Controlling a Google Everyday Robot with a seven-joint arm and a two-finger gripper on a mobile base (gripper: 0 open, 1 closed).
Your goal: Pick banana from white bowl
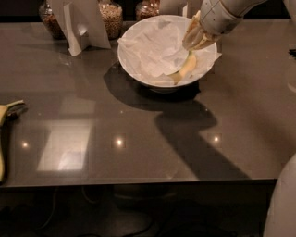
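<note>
The white bowl (pixel 122 59), lined with crumpled white paper, stands at the back middle of the dark table (pixel 138 139). The small pale-yellow banana (pixel 184 69) lies tilted against the bowl's right inner side, brown tip down to the left. My gripper (pixel 196 39) comes in from the upper right and hangs inside the bowl, directly over the banana's upper end and touching or nearly touching it. The arm's pale sleeve (pixel 222 11) hides the bowl's far right rim.
Glass jars of grains (pixel 111 18) and a white folded stand (pixel 79 23) line the back edge, left of the bowl. A larger greenish-yellow banana (pixel 4 115) lies at the table's left edge. A part of my white body (pixel 284 203) shows at the bottom right.
</note>
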